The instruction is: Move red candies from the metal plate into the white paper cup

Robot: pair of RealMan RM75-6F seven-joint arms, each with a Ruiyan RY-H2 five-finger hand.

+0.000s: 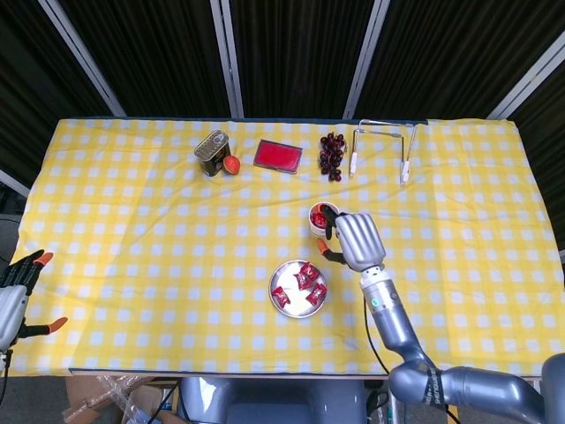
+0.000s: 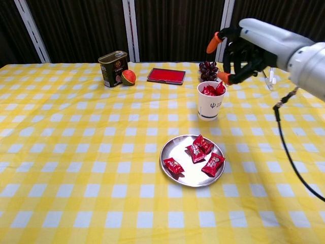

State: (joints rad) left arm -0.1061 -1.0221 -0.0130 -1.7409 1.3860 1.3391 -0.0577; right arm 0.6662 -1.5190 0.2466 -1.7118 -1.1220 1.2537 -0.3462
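Observation:
A round metal plate [image 2: 179, 175] [image 1: 281, 284] holds several red wrapped candies [image 2: 198, 148] [image 1: 307, 280]. Behind it stands the white paper cup [image 2: 208, 107] [image 1: 315, 226] with red candies [image 2: 211, 90] showing at its rim. My right hand [image 2: 242, 49] [image 1: 355, 240] hovers above and to the right of the cup, fingers spread, holding nothing. My left hand [image 1: 18, 291] shows only in the head view, at the table's near left corner, fingers apart and empty.
Along the far side lie a green tin [image 2: 112, 68] with an orange-red fruit [image 2: 128, 77], a red flat box [image 2: 166, 75], dark grapes [image 2: 207, 69] and a wire rack [image 1: 381, 146]. Yellow checked cloth covers the table [image 2: 76, 152].

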